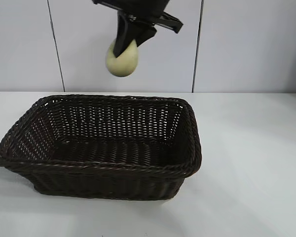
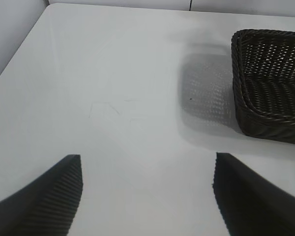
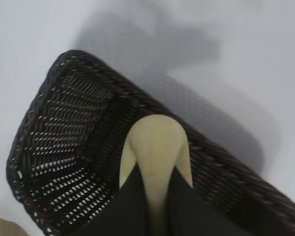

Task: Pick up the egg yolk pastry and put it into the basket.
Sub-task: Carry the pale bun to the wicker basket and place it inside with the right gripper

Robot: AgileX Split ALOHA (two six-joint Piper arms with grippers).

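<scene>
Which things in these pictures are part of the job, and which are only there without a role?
Part of the job:
- egg yolk pastry, held in the air above the basket
- basket, standing on the table with nothing visible inside
- right gripper, shut on the pastry

Only there:
- left gripper, open, off to the side over bare table
- white table
- wall behind

No readable txt, labels, brands, nos. or signs anywhere in the views.
</scene>
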